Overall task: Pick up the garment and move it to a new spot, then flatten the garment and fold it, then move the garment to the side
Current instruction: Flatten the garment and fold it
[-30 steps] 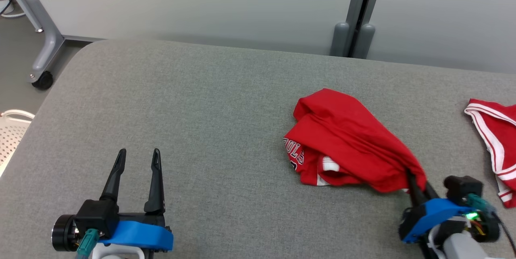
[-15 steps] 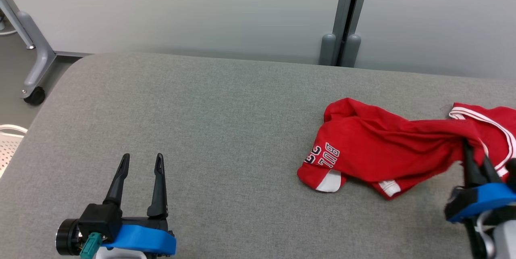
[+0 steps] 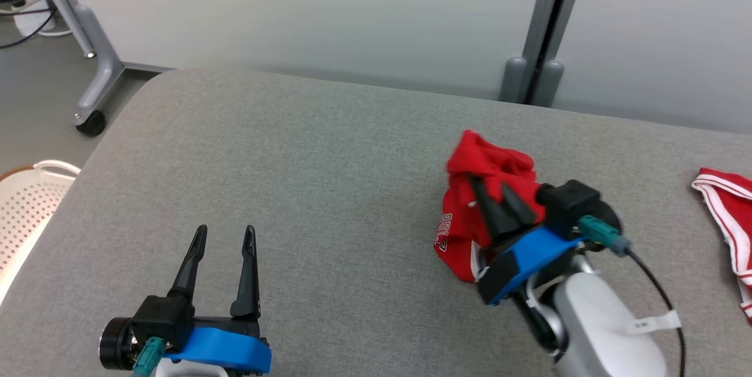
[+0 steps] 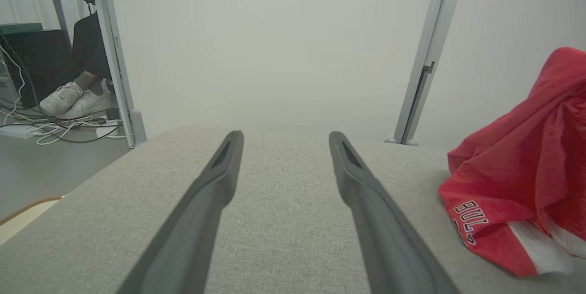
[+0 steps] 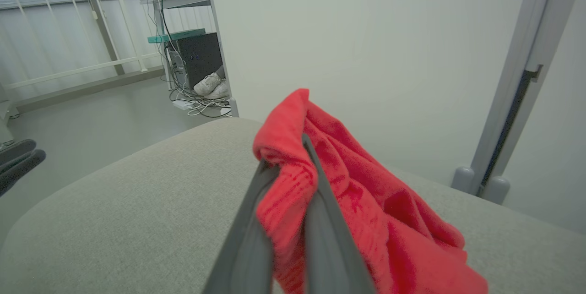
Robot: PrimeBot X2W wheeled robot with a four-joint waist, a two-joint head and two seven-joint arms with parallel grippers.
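Observation:
The garment (image 3: 487, 171) is a red jersey with white trim and dark lettering, bunched up right of the middle of the grey table (image 3: 323, 189). My right gripper (image 3: 490, 186) is shut on a fold of it and holds that fold raised, the rest hanging down to the table. In the right wrist view the red cloth (image 5: 320, 179) is pinched between the two fingers. My left gripper (image 3: 225, 230) stands open at the lower left, apart from the garment and holding nothing. The left wrist view has the jersey (image 4: 517, 170) at its right edge.
A second red cloth with white stripes (image 3: 728, 218) lies at the table's right edge. A white perforated basket (image 3: 29, 201) stands on the floor to the left. A wheeled grey frame leg (image 3: 91, 89) and a grey post (image 3: 540, 48) stand behind the table.
My right gripper, still shut on the garment, has swung left and up, gathering the spread jersey into a raised bunch. The left gripper keeps its pose. The head camera shifted.

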